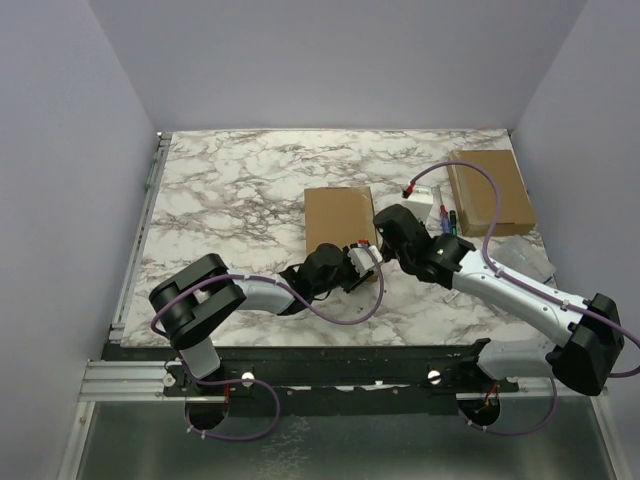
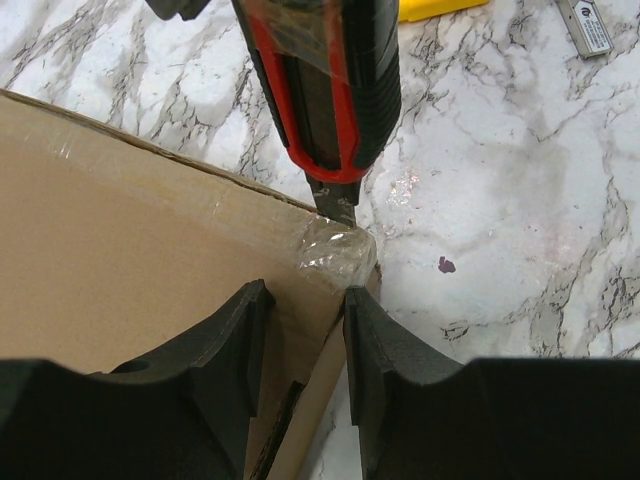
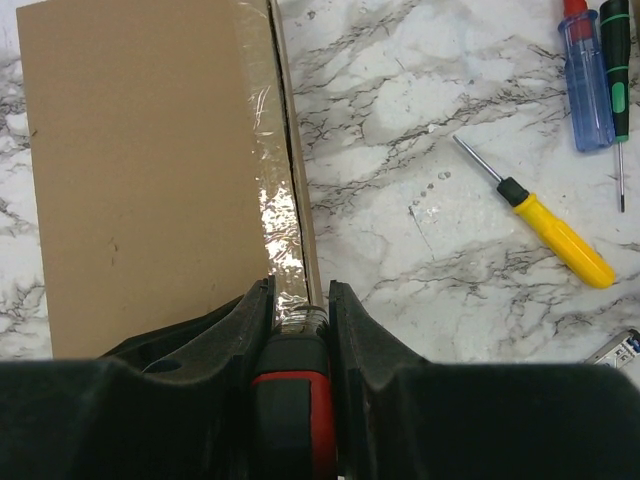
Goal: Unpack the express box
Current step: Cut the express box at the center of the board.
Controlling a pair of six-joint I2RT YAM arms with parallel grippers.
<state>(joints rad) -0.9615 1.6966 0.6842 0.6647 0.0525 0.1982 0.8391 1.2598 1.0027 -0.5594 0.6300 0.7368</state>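
The express box [image 1: 338, 222] lies closed and flat near the middle of the marble table [image 1: 240, 190], its long side running away from the arm bases, and both grippers meet at its near right corner. The right gripper [image 3: 300, 295] is clamped on a red and black utility knife [image 3: 290, 400], the handle pinched between the two fingers [image 3: 240, 335] and pointing forward at the box. In the left wrist view the knife [image 2: 320, 90] comes down from the top of the frame and its short blade tip touches the crumpled clear tape [image 2: 335, 248] wrapped over that corner. The same tape runs as a shiny strip along the right edge of the box [image 3: 150, 170] in the right wrist view, directly ahead of the right jaws. The left gripper [image 2: 305, 300] sits just on the near side of the corner with its jaws parted: one finger [image 2: 230, 360] is over the cardboard top, the other is beyond the box's edge over the marble, and that edge runs through the gap between them. Whether the fingers press on the cardboard I cannot tell. To the right of the box, well apart from it, lie a yellow screwdriver [image 3: 555, 232] and a blue screwdriver [image 3: 585, 80], and a second piece of cardboard [image 1: 490, 190] rests at the far right of the table
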